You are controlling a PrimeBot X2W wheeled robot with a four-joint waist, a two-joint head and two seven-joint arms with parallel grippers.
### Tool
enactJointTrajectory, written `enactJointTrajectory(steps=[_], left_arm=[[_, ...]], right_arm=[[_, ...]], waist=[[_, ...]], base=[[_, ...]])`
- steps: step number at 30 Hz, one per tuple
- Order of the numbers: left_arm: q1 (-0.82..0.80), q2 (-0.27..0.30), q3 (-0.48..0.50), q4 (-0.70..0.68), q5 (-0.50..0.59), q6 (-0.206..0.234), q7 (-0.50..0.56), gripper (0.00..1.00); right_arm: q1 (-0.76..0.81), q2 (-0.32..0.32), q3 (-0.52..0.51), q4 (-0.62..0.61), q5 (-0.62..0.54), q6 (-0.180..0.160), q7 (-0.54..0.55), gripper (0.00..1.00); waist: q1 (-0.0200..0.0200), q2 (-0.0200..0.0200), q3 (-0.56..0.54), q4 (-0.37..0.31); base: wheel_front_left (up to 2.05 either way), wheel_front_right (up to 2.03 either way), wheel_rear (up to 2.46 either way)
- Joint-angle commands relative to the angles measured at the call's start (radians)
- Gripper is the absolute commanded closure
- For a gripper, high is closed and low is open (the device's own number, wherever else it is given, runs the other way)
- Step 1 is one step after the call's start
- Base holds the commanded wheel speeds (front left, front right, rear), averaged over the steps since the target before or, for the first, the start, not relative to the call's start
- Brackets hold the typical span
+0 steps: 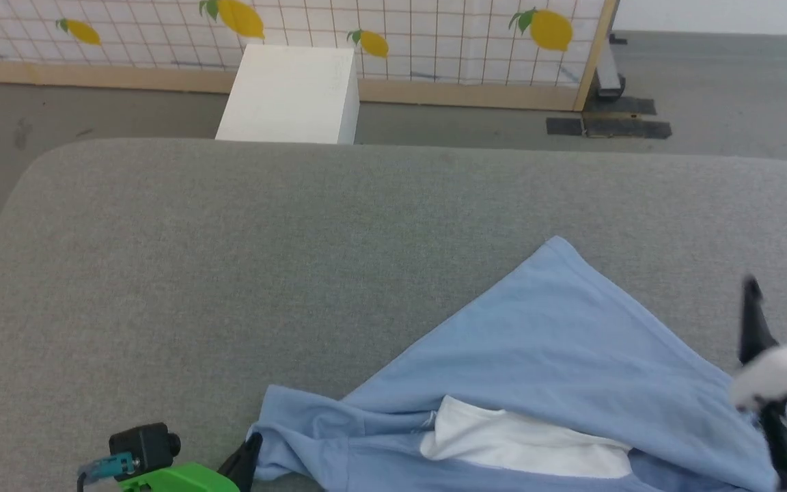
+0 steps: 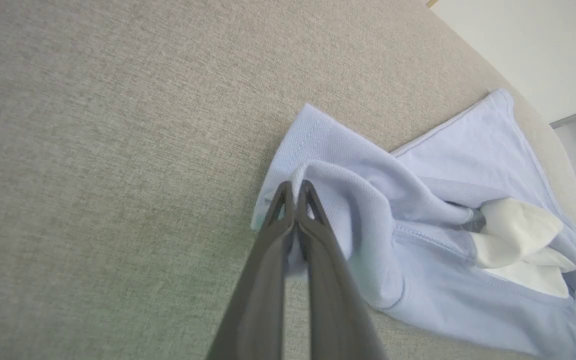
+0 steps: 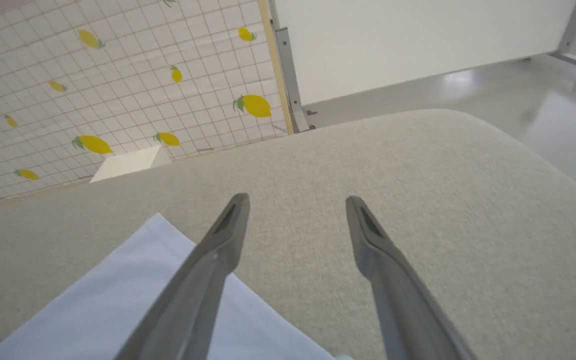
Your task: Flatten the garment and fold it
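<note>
Left end effector (image 2: 295, 189) is clamped on a bunched edge of the garment (image 1: 557, 342), rumpled on the near right of the couch (image 1: 229, 239), I judge to pull it flat, while my right end effector (image 3: 295, 205) hangs spread, empty, at its right edge.

Rumpled light-blue garment (image 1: 557, 355) on couch

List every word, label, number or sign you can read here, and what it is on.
No text can be read.
The garment shows no print, and its white patch is blank where visible.
The partition bears only lemon pictures on a grid.
The white box is plain.
</note>
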Motion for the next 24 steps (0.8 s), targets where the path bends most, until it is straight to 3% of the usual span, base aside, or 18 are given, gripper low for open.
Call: enactJointTrajectory(steps=[1,4,9,14,16,17,24], left_arm=[[-0.024,0.006,-0.002,-0.005,0.003,0.000,-0.001,1.00],[-0.039,-0.001,-0.006,-0.003,0.004,-0.001,-0.005,1.00],[-0.063,-0.016,-0.017,0.008,0.003,-0.007,-0.015,1.00],[-0.086,-0.033,-0.030,0.025,0.001,-0.019,-0.026,1.00],[-0.095,-0.039,-0.033,0.033,0.000,-0.023,-0.033,1.00],[-0.109,-0.051,-0.042,0.049,-0.001,-0.032,-0.042,1.00],[-0.136,-0.071,-0.057,0.085,-0.005,-0.052,-0.060,1.00]], right_arm=[[-0.038,-0.004,0.039,0.007,-0.007,-0.001,-0.035,0.00],[-0.117,-0.041,0.161,0.068,0.001,-0.001,-0.104,0.00],[-0.251,-0.116,0.311,0.232,0.013,-0.001,-0.069,0.00],[-0.395,-0.160,0.423,0.411,0.034,-0.001,0.117,0.00],[-0.447,-0.175,0.431,0.464,0.035,-0.001,0.191,0.00],[-0.515,-0.191,0.432,0.531,0.014,-0.001,0.293,0.00],[-0.602,-0.206,0.427,0.642,-0.048,-0.001,0.513,0.00]], waist=[[0.0000,0.0000,0.020,0.017],[0.0000,0.0000,0.042,0.039],[0.0000,0.0000,0.082,0.086],[0.0000,0.0000,0.127,0.136],[0.0000,0.0000,0.146,0.156],[0.0000,0.0000,0.173,0.186],[0.0000,0.0000,0.206,0.233]], base=[[0.00,0.00,0.00],[0.00,0.00,0.00],[0.00,0.00,0.00],[0.00,0.00,0.00],[0.00,0.00,0.00],[0.00,0.00,0.00],[0.00,0.00,0.00]])
